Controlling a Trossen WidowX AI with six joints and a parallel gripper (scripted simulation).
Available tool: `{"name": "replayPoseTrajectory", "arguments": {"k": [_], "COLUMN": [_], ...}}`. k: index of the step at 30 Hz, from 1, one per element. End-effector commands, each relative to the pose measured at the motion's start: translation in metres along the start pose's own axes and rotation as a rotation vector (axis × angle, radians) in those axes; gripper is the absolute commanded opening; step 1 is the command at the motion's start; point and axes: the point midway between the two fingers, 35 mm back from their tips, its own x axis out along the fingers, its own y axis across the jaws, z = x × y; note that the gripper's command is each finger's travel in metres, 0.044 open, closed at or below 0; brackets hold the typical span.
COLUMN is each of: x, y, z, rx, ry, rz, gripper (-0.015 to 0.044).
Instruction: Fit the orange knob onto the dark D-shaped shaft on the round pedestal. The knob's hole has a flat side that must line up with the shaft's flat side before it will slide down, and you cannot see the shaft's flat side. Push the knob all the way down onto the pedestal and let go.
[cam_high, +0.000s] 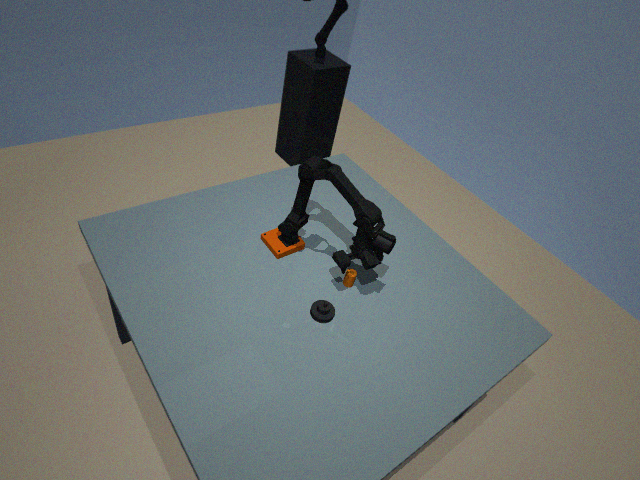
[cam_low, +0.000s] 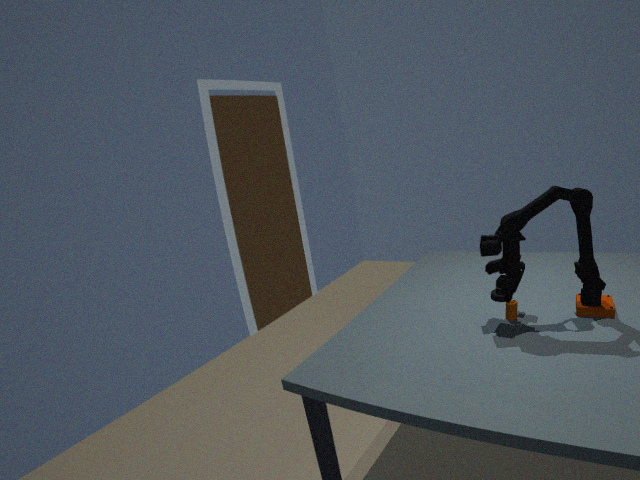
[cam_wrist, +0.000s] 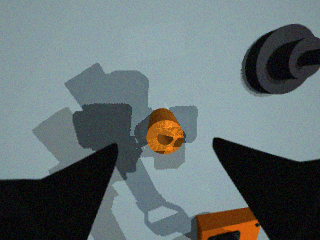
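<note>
Orange knob (cam_wrist: 164, 131) stands upright mid-worktop — our gripper (cam_wrist: 165, 165) hovers above, fingers spread wide, gripping nothing. Pedestal (cam_high: 322, 311) sits apart, nearer the front edge.

One orange knob (cam_high: 349, 277) stands on the one grey table (cam_high: 217, 361), near its middle. One round pedestal (cam_high: 322, 311) carries one dark shaft (cam_wrist: 311, 56). One arm ends in one gripper (cam_wrist: 165, 165) with two fingers (spread wide, empty). One orange base block (cam_high: 281, 243). One door (cam_low: 258, 206).
</note>
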Motion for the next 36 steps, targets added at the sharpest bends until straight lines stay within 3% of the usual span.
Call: {"name": "replayPoseTrajectory", "arguments": {"k": [1,36], "x": [0.009,0.065], "y": [-0.001,-0.001], "z": [-0.001,-0.002], "rx": [0.004,0.004], "ry": [0.01,0.01], "rz": [-0.01,-0.01], "gripper": [0.044,0.044]}}
